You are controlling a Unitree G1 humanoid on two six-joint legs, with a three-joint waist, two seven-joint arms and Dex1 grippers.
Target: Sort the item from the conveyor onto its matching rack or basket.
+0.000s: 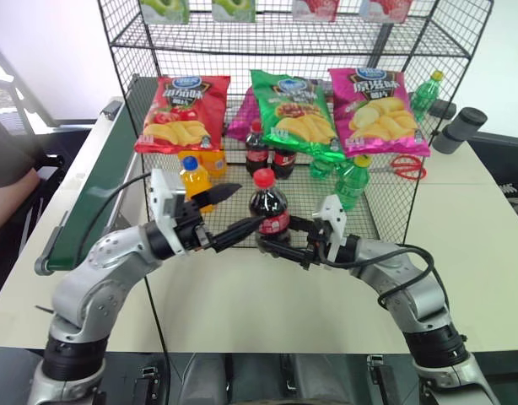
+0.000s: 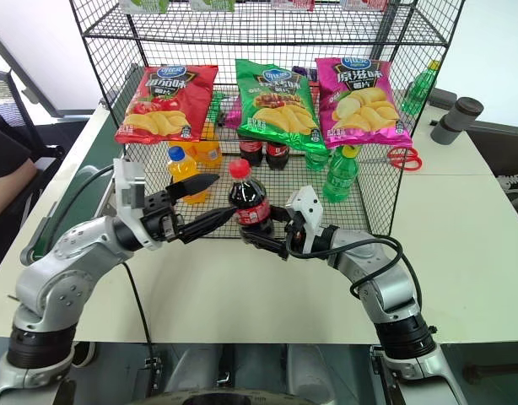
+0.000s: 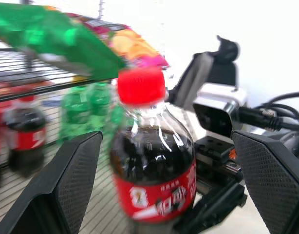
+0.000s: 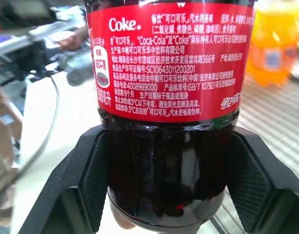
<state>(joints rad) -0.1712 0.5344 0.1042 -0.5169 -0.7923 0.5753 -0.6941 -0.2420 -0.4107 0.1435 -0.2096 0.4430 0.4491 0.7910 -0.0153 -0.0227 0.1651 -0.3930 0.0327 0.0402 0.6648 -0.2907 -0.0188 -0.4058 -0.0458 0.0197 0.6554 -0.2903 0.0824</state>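
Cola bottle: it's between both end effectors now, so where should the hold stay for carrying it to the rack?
Keep the right end effector where it is, shut on the cola bottle at the dark lower body under the red label, coming from the robot's right. The bottle stands upright and that section is round and even. The left end effector stands open around it; the red cap is too narrow.

Pale cream tabletop [image 1: 478, 245] in the foreground, running right and far. White wall [image 1: 48, 51] behind, brightest at far left, as by a window. Dark chair [image 2: 8, 93] at far left, beside a person's arm [image 1: 10, 181]. Red-handled scissors [image 1: 408, 166] and a dark grey cylinder [image 1: 458, 129] lying on the table, far right.
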